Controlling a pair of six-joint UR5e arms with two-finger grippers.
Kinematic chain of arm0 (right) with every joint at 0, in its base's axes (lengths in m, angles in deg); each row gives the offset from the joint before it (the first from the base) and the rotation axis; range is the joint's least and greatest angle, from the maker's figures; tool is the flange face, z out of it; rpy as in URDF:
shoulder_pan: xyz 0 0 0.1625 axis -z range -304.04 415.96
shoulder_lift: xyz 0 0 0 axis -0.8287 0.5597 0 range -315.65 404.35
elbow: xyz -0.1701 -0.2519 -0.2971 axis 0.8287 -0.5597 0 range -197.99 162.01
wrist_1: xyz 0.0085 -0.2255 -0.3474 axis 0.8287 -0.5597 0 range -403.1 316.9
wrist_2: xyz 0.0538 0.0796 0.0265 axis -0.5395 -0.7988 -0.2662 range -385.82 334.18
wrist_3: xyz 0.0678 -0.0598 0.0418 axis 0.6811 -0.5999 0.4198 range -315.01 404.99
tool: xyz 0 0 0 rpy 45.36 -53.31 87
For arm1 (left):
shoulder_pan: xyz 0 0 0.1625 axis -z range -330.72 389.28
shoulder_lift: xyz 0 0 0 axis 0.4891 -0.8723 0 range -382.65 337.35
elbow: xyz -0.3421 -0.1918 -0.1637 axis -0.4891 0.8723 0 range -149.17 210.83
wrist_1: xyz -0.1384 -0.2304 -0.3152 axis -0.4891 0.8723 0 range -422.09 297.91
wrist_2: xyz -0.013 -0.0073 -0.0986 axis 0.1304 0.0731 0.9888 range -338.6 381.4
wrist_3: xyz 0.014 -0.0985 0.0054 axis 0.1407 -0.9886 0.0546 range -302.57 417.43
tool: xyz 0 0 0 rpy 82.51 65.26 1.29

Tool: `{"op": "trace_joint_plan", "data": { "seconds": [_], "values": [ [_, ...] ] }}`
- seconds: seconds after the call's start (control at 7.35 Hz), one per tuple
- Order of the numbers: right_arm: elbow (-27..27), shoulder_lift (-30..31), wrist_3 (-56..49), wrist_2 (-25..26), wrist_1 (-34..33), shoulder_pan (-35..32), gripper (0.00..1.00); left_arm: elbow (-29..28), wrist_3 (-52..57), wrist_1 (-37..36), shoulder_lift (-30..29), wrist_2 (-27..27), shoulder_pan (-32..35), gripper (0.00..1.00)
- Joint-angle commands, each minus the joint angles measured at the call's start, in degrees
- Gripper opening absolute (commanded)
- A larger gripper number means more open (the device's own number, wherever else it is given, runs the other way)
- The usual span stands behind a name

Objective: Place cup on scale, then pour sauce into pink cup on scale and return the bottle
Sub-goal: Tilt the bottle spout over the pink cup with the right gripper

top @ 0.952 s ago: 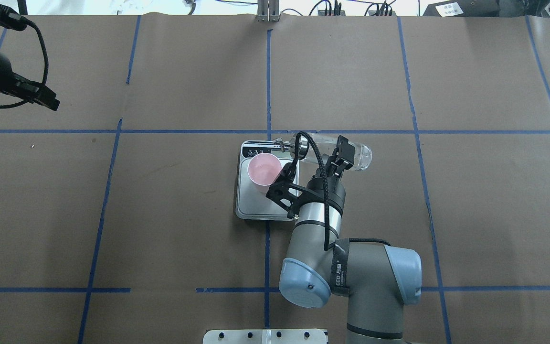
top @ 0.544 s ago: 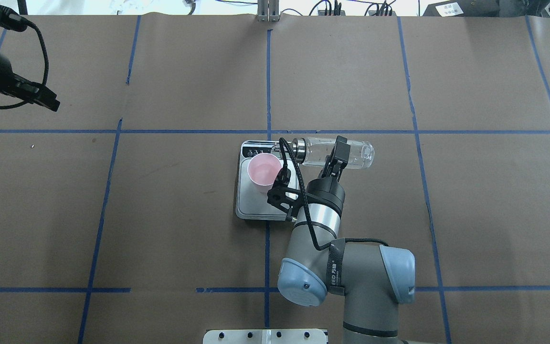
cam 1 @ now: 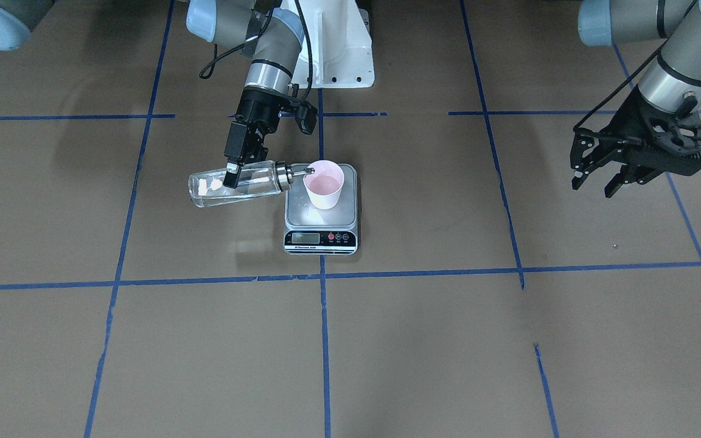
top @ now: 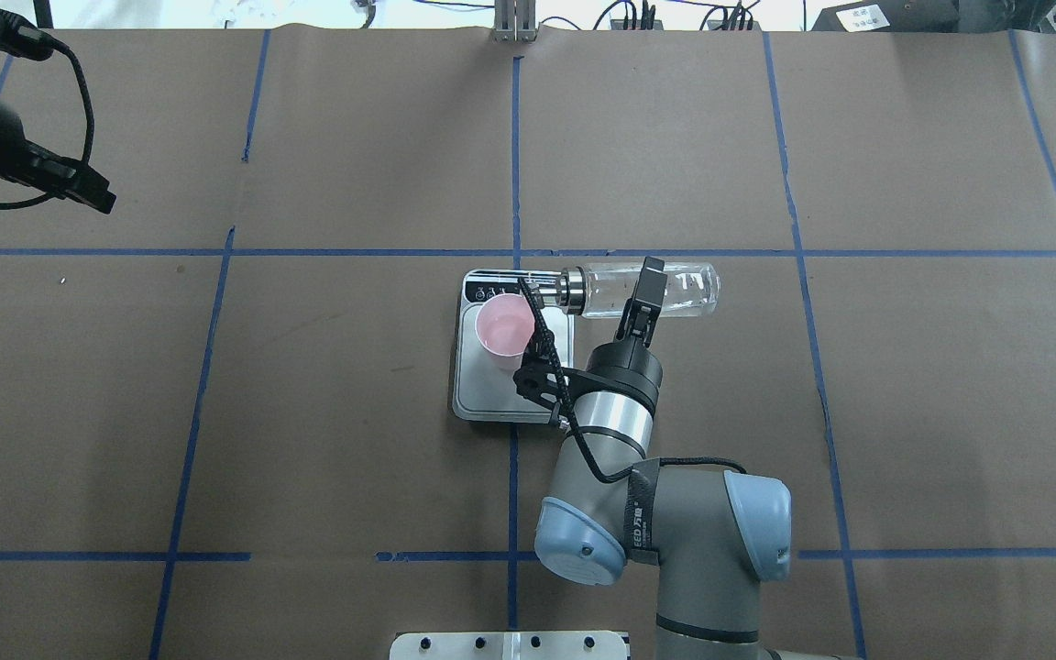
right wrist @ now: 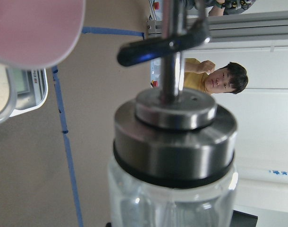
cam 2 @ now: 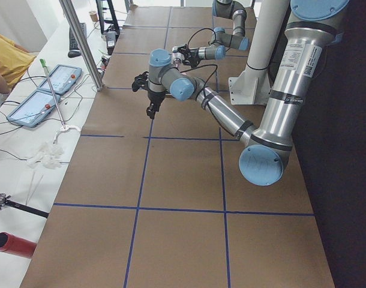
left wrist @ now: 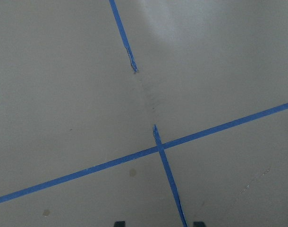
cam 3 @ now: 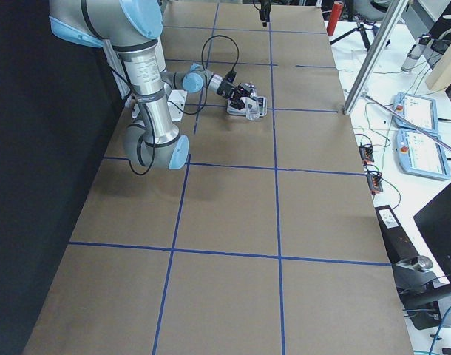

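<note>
Clear glass forms the bottle [cam 1: 253,184], which lies almost level in the air, gripped around its body by the right claw [top: 645,291]. The claw's two black fingers are clenched on the glass from opposite sides. The sauce [cam 1: 210,193] inside is colourless and hard to tell from the glass itself. A shiny silver cap [cam 1: 282,173] closes the neck on the side of the claw toward the scale, and from it a thin metal spout [cam 1: 305,171] reaches out to the rim of the cup [cam 1: 324,185]. In the right wrist view the cap [right wrist: 174,137] fills the middle, with the cup [right wrist: 35,28] a pink blur at the upper left. The pale pink cup stands upright just past the spout end, away from the claw, on the silver platform of the scale [cam 1: 302,214]. Whether any liquid lies in it cannot be told. The scale's black strip [cam 1: 320,238] with the small display faces away from the robot. Brown paper crossed by blue tape lines covers the table [cam 1: 423,340]. The left claw [cam 1: 594,185] hangs well apart from the right one, beyond the scale, with its fingers spread and nothing between them. A person in a yellow top [right wrist: 196,71] shows in the background of the right wrist view.
</note>
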Motion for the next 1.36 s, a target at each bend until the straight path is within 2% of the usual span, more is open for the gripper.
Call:
{"op": "trace_joint_plan", "data": {
  "seconds": [0.0,1.22],
  "values": [
    [-0.05,0.82,-1.25,3.35,-0.17,0.37,0.00,-0.08,-0.03,0.00,0.00,0.00,0.00,0.58],
    [0.74,1.18,-9.95,10.04,-1.32,-0.16,0.00,0.01,-0.39,0.00,0.00,0.00,-0.09,0.58]
  ]
}}
